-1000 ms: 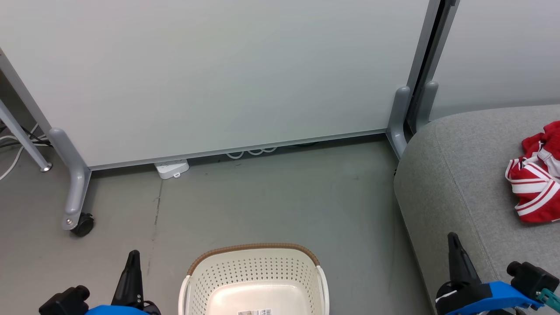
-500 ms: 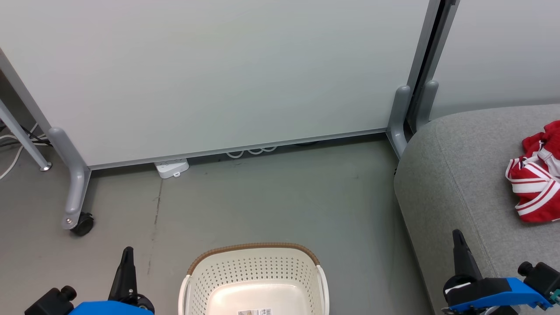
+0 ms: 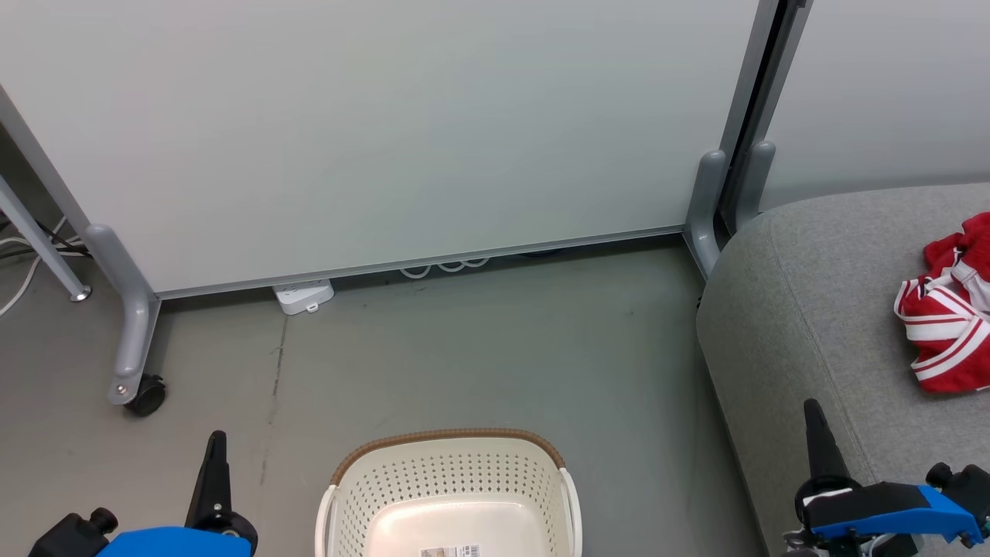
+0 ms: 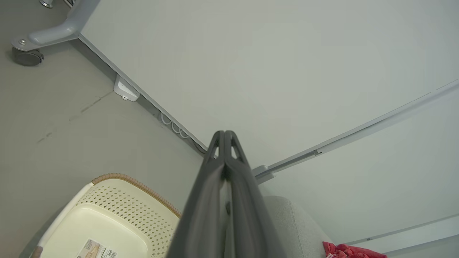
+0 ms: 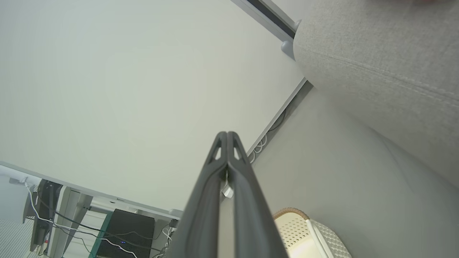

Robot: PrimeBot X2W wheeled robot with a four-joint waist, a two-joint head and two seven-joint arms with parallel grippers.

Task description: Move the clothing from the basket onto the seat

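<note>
One red fabric garment (image 3: 947, 321), white-striped, is shown crumpled on the large grey woven-fabric upholstered seat (image 3: 804, 309). The cream-white perforated plastic basket (image 3: 448, 438) with a brown rim is set on the grey floor (image 3: 464, 348), well apart from it, its pale bottom and a printed label (image 3: 450, 551) exposed. The left gripper (image 3: 216, 449) is held beside the basket, the right gripper (image 3: 814, 418) by the seat; both finger pairs are pressed together.
</note>
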